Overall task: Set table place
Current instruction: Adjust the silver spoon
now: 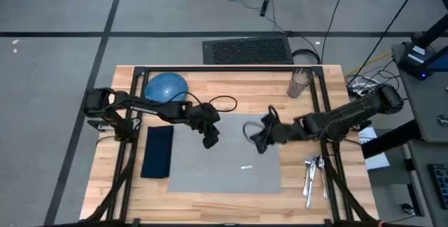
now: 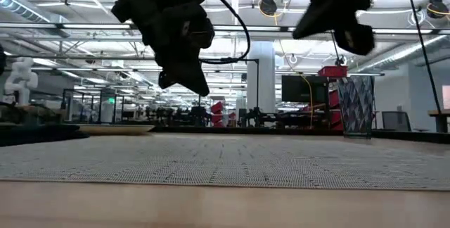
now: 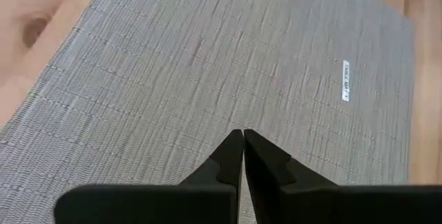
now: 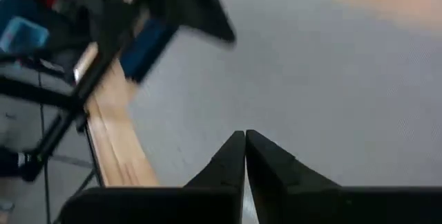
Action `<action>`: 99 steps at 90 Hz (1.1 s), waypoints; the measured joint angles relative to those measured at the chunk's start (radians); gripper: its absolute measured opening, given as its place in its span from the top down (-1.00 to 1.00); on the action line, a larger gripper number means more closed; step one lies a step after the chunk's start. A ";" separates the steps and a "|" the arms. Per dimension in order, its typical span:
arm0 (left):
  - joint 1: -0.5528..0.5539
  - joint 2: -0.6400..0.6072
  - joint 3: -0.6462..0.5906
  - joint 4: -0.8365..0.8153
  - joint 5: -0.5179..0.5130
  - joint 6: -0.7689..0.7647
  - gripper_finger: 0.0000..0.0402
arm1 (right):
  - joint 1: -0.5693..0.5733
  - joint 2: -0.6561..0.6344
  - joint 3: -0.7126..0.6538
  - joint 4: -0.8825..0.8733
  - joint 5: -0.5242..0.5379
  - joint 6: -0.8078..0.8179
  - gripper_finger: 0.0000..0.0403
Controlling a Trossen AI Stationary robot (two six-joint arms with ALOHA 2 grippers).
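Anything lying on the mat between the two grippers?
Nothing: in the high view the grey placemat is bare between the left gripper and the right gripper, both shut; its white tag lies nearer the front edge.

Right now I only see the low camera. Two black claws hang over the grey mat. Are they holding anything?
Observer: No. The wrist views show the left gripper and the right gripper both shut on nothing.
Operator: Is there any cutlery to put down?
Observer: Yes. From above, the cutlery lies on the table, just to the right of the placemat.
Operator: What about a napkin?
Observer: A navy napkin lies along the placemat's left edge, with a blue dish beyond it near the far corner.
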 joint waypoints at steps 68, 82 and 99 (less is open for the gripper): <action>0.083 0.000 0.000 -0.007 -0.021 0.250 1.00 | 0.012 -0.050 0.251 -0.757 -0.235 0.164 1.00; 0.086 0.000 0.000 -0.002 -0.022 0.251 1.00 | 0.255 -0.043 0.200 -0.956 -0.243 0.566 1.00; 0.089 0.000 0.000 0.000 -0.025 0.252 1.00 | 0.498 -0.028 0.063 -0.721 -0.241 0.961 1.00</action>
